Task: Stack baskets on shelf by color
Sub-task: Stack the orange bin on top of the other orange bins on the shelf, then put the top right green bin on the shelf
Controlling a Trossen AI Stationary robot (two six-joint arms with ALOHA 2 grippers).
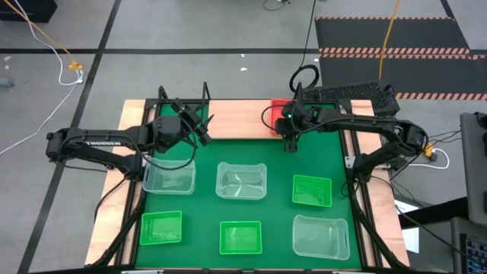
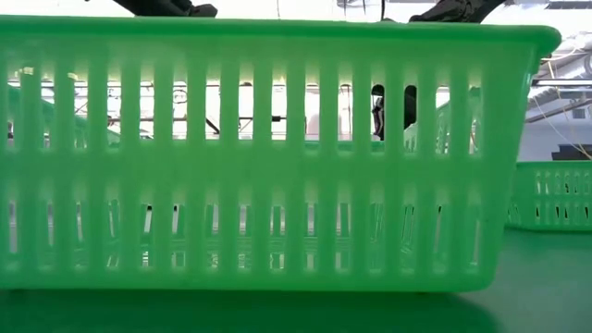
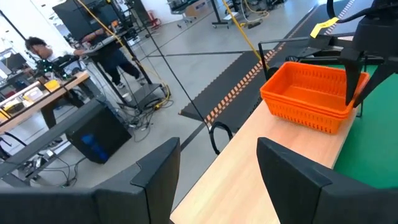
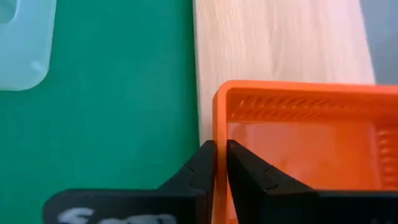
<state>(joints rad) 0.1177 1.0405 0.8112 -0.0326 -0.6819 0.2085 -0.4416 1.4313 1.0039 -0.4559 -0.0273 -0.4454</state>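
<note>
The red baskets [image 1: 277,113] stand nested in a stack on the right part of the light-wood shelf [image 1: 236,118], and also show in the left wrist view [image 3: 308,96]. My right gripper [image 1: 288,135] is shut on the stack's top basket [image 4: 305,143]. My left gripper [image 1: 204,128] is open and empty above the shelf's left part [image 3: 249,180], facing the red stack. Three green baskets [image 1: 161,228] [image 1: 240,237] [image 1: 312,190] and three clear baskets [image 1: 169,176] [image 1: 242,180] [image 1: 321,236] stand on the green mat. My right gripper pinches the red basket's wall on the side facing the mat [image 4: 219,149], close to a corner. One finger [image 4: 249,171] is inside the basket and one [image 4: 199,168] is outside. The fingers come from above, pointing down. The stack's bottom [image 3: 305,118] rests on the plank.
The shelf's black rod frame [image 1: 183,99] rises at the plank's left end. The green mat [image 1: 205,152] lies between shelf and loose baskets. In the low view a green basket [image 2: 268,157] fills the picture, with another [image 2: 555,194] at the right. A person [image 3: 37,50] sits beyond the table.
</note>
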